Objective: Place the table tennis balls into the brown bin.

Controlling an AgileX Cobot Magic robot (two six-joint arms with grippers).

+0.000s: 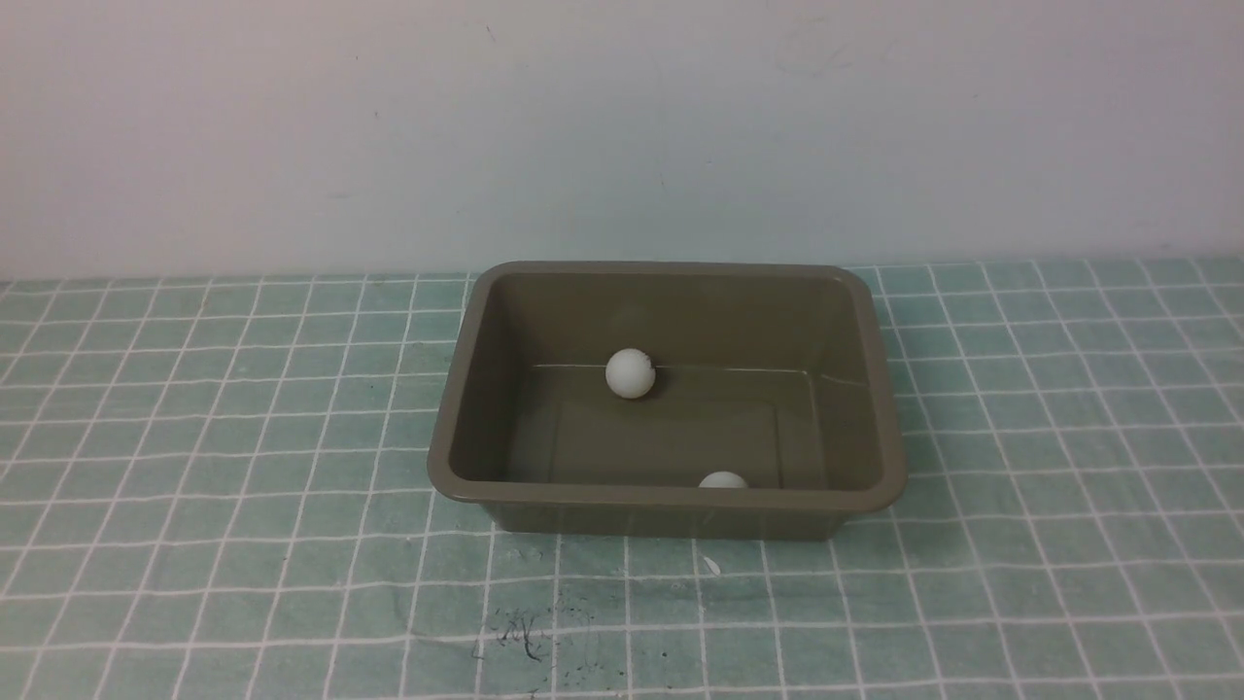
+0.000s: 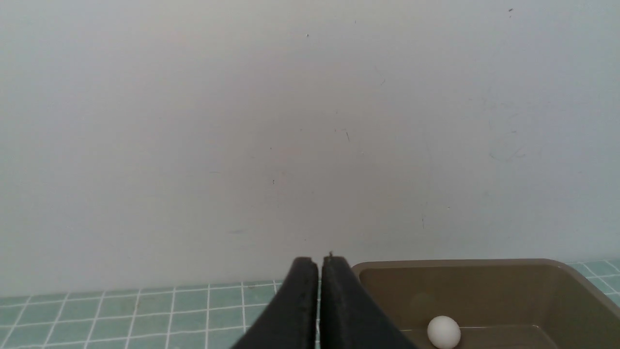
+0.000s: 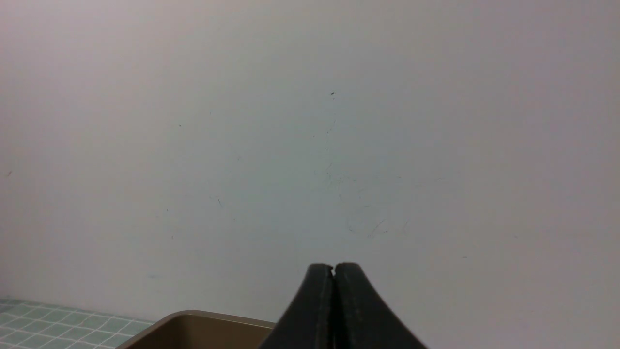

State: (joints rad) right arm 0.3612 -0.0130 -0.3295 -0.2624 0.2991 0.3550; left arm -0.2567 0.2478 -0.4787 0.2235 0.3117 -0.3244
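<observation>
The olive-brown bin (image 1: 457, 467) stands in the middle of the checked cloth. One white table tennis ball (image 1: 630, 373) with a small dark mark rests inside against the far wall. A second ball (image 1: 723, 479) lies by the near wall, half hidden behind the rim. Neither arm shows in the front view. In the left wrist view my left gripper (image 2: 319, 261) is shut and empty, held back from the bin (image 2: 571, 286), with one ball (image 2: 443, 332) visible inside. My right gripper (image 3: 333, 267) is shut and empty too, facing the wall, with a corner of the bin (image 3: 193, 325) below it.
A green cloth with a white grid (image 1: 194, 486) covers the table. A pale wall (image 1: 622, 126) rises right behind the bin. A dark scribble (image 1: 515, 632) and a small white speck (image 1: 711, 565) mark the cloth in front of the bin.
</observation>
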